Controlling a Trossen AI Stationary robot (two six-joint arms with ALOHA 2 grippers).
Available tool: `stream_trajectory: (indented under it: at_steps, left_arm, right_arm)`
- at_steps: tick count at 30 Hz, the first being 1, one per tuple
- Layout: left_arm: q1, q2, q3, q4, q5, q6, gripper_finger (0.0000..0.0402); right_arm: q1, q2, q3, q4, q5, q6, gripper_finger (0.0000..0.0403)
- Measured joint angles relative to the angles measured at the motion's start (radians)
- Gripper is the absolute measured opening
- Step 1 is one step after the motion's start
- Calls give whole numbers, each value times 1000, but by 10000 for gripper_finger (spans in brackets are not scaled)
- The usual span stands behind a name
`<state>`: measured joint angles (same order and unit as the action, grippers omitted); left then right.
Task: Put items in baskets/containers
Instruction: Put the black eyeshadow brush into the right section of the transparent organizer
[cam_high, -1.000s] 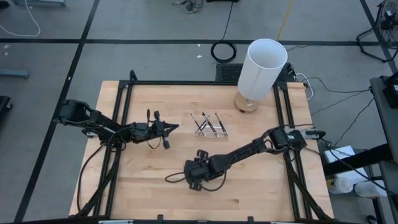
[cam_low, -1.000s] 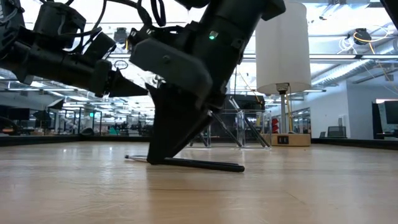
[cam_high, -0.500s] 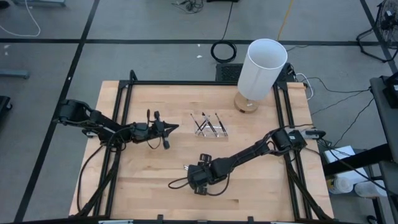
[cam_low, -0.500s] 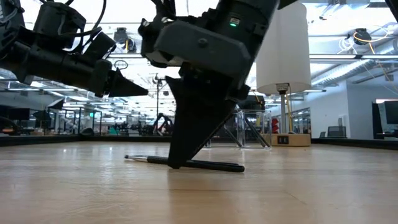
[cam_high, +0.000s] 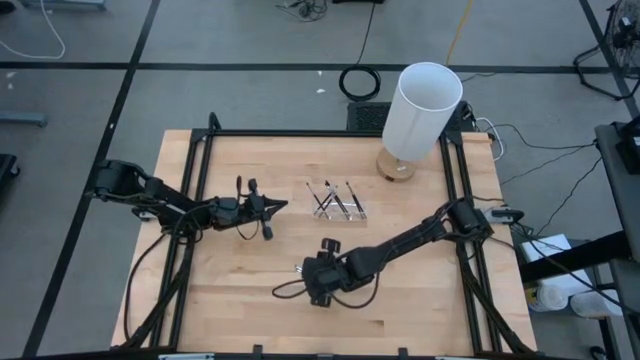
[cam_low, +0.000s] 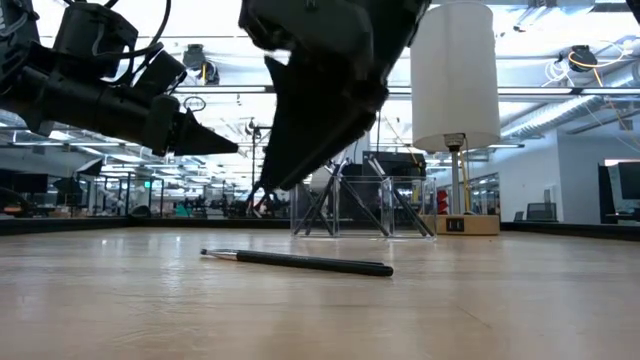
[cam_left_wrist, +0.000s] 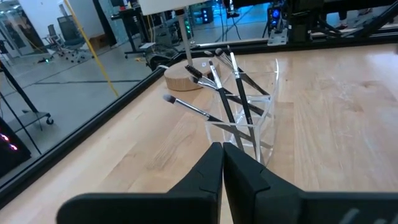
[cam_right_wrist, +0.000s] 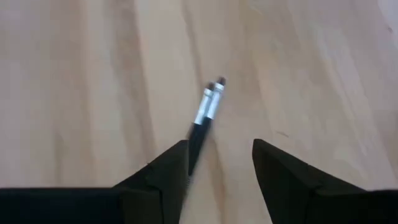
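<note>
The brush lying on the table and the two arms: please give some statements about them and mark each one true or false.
1. One brush lies flat on the table, not gripped. True.
2. The right gripper has its jaws shut on that brush. False: its jaws are open, just above the brush.
3. The left gripper has its jaws shut and holds nothing. True.
4. The clear tray is empty. False: several brushes already lean inside it.
5. The white cylinder stands beyond the tray, on a round wooden base. True.
</note>
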<state>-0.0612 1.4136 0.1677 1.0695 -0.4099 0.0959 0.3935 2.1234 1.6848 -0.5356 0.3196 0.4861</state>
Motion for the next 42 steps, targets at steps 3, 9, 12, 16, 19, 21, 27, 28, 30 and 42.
stream_trajectory:
  at_steps: [3, 9, 12, 16, 19, 21, 27, 28, 30, 42]
  left_arm:
    - [0, 0, 0, 0, 0, 1, 21]
    - [0, 0, 0, 0, 0, 3, 21]
    - [0, 0, 0, -1, 0, 3, 21]
    - [0, 0, 0, -2, 0, 3, 21]
    - [0, 0, 0, -2, 0, 3, 21]
    - [0, 0, 0, -3, 0, 3, 21]
    - [0, 0, 0, -3, 0, 6, 21]
    - [0, 0, 0, -3, 0, 8, 21]
    - [0, 0, 0, -3, 0, 13, 21]
    - [0, 0, 0, -3, 0, 13, 21]
  right_arm:
    - [-14, 5, -1, 3, 9, 28, 170]
    - [-32, 12, 0, -10, 10, 33, 170]
    - [-34, 9, 0, 2, 2, 33, 170]
    - [-31, 9, -45, 97, -9, 33, 170]
    - [-33, 9, -104, 161, -9, 33, 170]
    - [-40, 10, -128, 187, -10, 41, 170]
    - [-44, 9, -154, 212, -6, 48, 170]
    - [-44, 9, -154, 211, -5, 48, 170]
    - [-44, 9, -154, 219, -6, 48, 170]
    - [-45, 18, -154, 245, -12, 55, 170]
